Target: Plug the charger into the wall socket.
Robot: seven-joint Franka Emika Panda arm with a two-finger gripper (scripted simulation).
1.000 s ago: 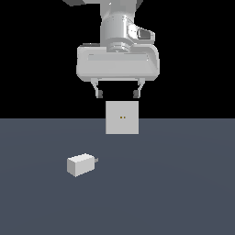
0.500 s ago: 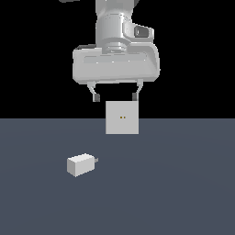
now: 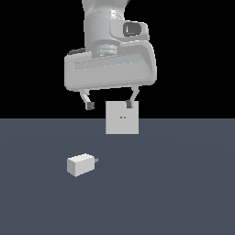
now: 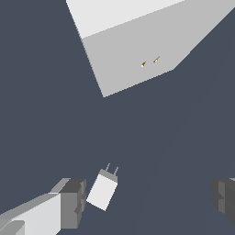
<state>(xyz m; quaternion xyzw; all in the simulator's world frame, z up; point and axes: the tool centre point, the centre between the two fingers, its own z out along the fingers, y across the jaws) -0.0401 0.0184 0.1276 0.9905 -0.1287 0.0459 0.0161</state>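
Note:
The charger (image 3: 80, 165), a small off-white block with short grey prongs pointing toward the exterior view's right, lies on the dark floor. It also shows in the wrist view (image 4: 103, 190), between my fingers and nearer one of them. The wall socket (image 3: 121, 117), a flat upright off-white square panel with two tiny yellowish holes, stands behind it; the wrist view (image 4: 137, 50) shows it too. My gripper (image 3: 110, 105) hangs open and empty high above the floor, in front of the socket's top edge. One fingertip (image 3: 90, 106) is left of the socket.
The dark grey floor (image 3: 183, 193) spreads around both objects. The background behind the socket is black. Nothing else stands on the floor.
The gripper has turned about its vertical axis and shifted slightly toward the exterior view's left. The charger and the socket have not moved.

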